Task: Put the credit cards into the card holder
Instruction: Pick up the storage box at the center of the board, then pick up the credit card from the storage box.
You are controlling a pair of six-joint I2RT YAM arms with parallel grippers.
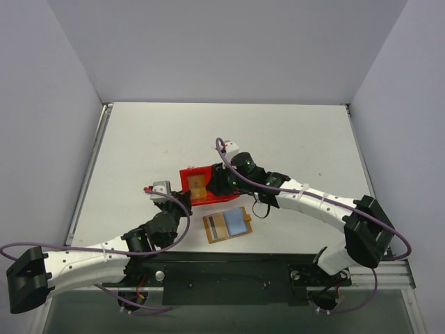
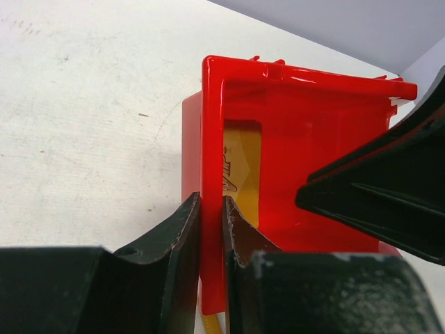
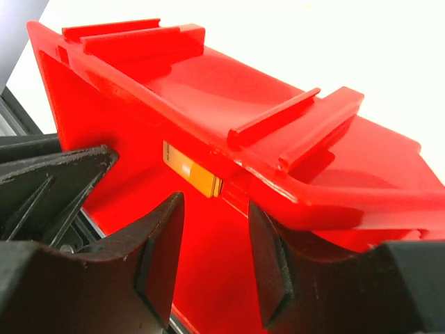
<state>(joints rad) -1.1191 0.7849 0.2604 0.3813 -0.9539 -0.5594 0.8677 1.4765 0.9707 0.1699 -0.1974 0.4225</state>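
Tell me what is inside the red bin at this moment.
One golden credit card shows inside the red bin, with the open right gripper over it. The gripper covers part of the floor, so further cards cannot be ruled out.

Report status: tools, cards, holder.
Left tool shut on bin wall. Right tool open at bin, empty. Card in bin; holder open on table. Bin walls hem the card.
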